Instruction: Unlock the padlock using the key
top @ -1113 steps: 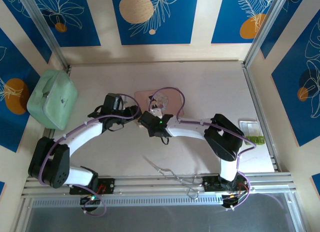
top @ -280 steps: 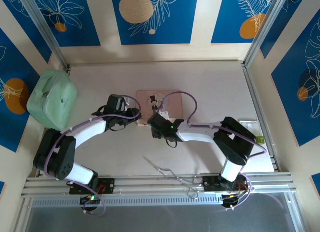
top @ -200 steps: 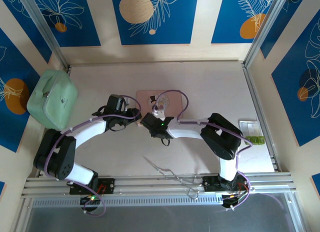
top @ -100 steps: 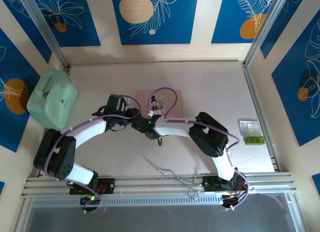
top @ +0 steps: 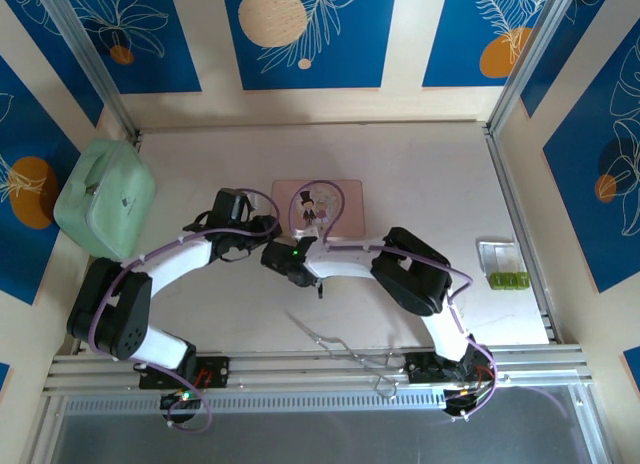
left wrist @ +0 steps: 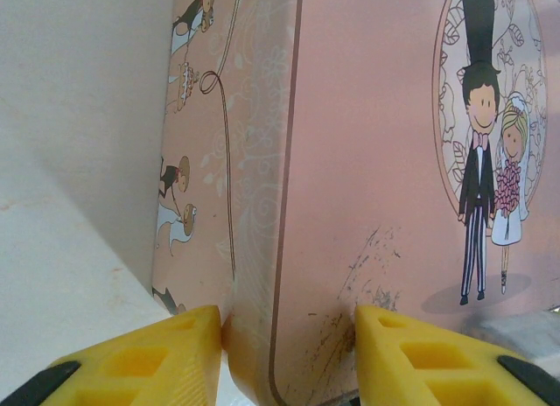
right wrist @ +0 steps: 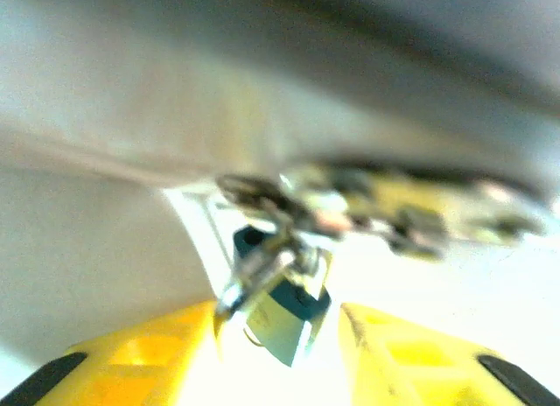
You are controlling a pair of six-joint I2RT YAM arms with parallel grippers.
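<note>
Clearly, your left gripper (left wrist: 287, 325) clamps the pink tin (left wrist: 367, 161) at its corner; your right gripper (right wrist: 278, 318) flanks the padlock (right wrist: 286, 311), grip too blurred to tell.

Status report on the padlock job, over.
Left gripper clamped on corner of pink tin. Right gripper open, padlock between its fingers, view blurred. Wire tool lies well clear of both.

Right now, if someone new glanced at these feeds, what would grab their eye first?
The pink tin with its cartoon wedding couple, mid-table, its near-left corner clamped by the left gripper. Then the tiny silver-and-blue padlock, blurred, between the parted yellow fingers of the right gripper.
</note>
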